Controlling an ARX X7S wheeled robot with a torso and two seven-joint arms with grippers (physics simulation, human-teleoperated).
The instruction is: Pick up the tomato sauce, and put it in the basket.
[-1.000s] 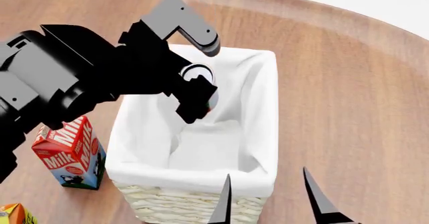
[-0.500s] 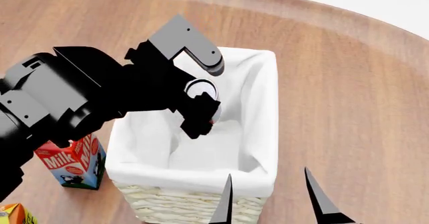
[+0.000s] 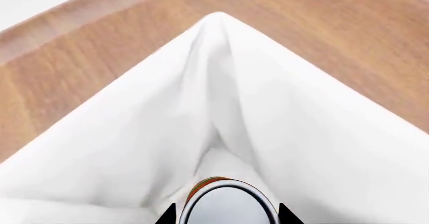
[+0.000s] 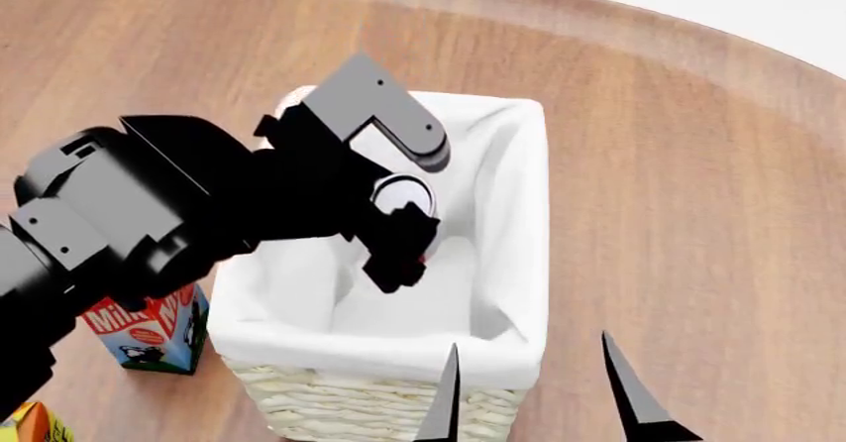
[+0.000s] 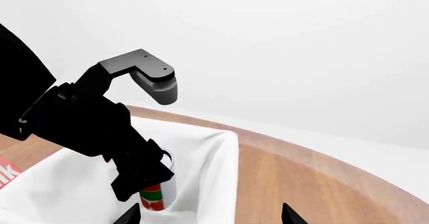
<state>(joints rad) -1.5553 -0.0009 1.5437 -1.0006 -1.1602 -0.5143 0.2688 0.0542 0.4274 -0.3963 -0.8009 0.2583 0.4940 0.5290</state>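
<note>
One banded cylindrical tomato sauce tin over cloth-lined wicker basket.

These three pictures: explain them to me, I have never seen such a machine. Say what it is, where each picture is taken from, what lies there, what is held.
This is a simulated two-armed robot at a wooden table. The head view looks down over both arms. The black left gripper holds the tomato sauce can inside the basket, a wicker one with white lining. The left wrist view looks along that gripper at the can's grey top and the lining. The right wrist view watches from the side; the right gripper, open, waits near the basket. A milk carton stands beside the basket.
</note>
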